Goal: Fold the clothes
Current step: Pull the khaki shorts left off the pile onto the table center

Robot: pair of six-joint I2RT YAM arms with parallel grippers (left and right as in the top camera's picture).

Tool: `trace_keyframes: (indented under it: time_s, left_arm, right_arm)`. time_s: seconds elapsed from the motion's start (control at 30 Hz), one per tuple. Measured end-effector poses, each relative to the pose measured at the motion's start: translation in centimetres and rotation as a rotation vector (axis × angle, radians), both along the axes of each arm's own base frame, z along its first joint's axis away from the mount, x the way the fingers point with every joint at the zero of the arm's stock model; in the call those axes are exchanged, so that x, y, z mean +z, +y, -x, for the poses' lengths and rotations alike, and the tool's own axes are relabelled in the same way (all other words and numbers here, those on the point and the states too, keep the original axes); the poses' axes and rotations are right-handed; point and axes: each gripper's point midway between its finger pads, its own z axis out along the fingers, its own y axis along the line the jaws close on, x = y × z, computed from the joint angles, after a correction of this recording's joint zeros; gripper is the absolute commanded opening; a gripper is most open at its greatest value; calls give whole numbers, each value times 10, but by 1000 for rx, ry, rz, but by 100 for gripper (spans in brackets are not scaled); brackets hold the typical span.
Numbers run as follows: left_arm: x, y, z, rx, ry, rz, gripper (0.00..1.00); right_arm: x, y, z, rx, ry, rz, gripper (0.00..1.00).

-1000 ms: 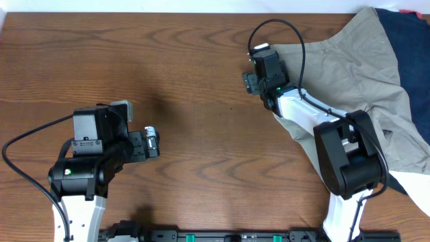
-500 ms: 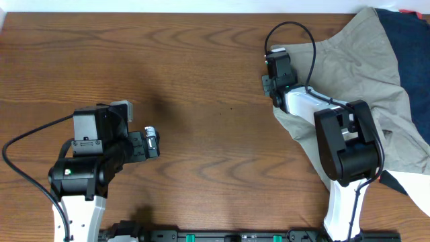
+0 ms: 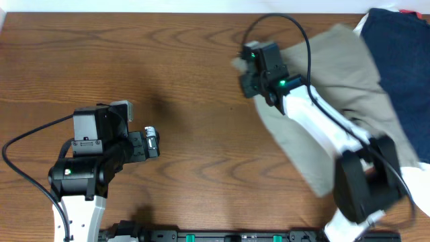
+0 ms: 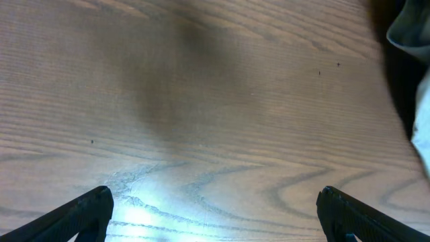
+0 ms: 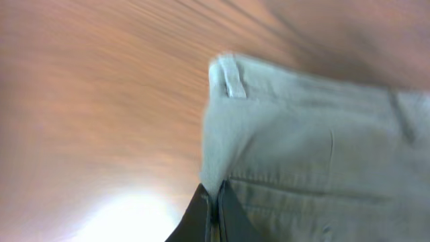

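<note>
I read the right gripper [image 5: 215, 198] as closed, its two dark fingers pinched together on the waistband edge of the khaki cotton shorts [image 3: 346, 67], just below a pale belt loop [image 5: 233, 84]. The shorts lie on the right half of the brown wooden bench [image 3: 168, 67], spreading from the right gripper [image 3: 252, 72] diagonally toward the near right corner and partly covered by the right arm. Their far right edge meets a navy blue garment [image 3: 403, 67]. The left gripper [image 4: 215, 222] is wide open and empty, low over bare wood, well apart from the shorts.
</note>
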Motion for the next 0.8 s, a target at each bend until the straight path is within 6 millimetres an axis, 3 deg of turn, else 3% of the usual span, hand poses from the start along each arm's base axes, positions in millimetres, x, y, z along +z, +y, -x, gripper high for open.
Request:
trace_keyframes:
  time_s: [0.1, 0.23, 0.33, 0.4, 0.47, 0.53, 0.6, 0.67, 0.7, 0.73, 0.77, 0.8]
  left_arm:
    - [0, 0, 0, 0, 0, 0, 98]
    - [0, 0, 0, 0, 0, 0, 98]
    - [0, 0, 0, 0, 0, 0, 98]
    - [0, 0, 0, 0, 0, 0, 98]
    - [0, 0, 0, 0, 0, 0, 98]
    - [0, 0, 0, 0, 1, 0, 98]
    - [0, 0, 0, 0, 0, -1, 98]
    - [0, 0, 0, 0, 0, 0, 98]
    - [0, 0, 0, 0, 0, 0, 98]
    - [0, 0, 0, 0, 0, 0, 98]
    - [0, 0, 0, 0, 0, 0, 98]
    - [0, 0, 0, 0, 0, 0, 98]
  right_arm:
    - [56, 45, 55, 190, -29, -77, 1]
    - [100, 82, 127, 398, -32, -157, 1]
    - [125, 95, 160, 496, -50, -212, 1]
    - [133, 94, 166, 506, -70, -217, 1]
    - [138, 85, 157, 457, -110, -189, 1]
    - [141, 73, 136, 370, -168, -150, 1]
    - [148, 51, 95, 220, -271, -101, 1]
    - [166, 18, 41, 20, -412, -71, 6]
    - [174, -6, 13, -97, -477, -58, 28]
    - [179, -33, -12, -213, -525, -48, 66]
    - [182, -55, -31, -300, -558, -44, 94]
    - [179, -81, -48, -383, -568, -33, 99]
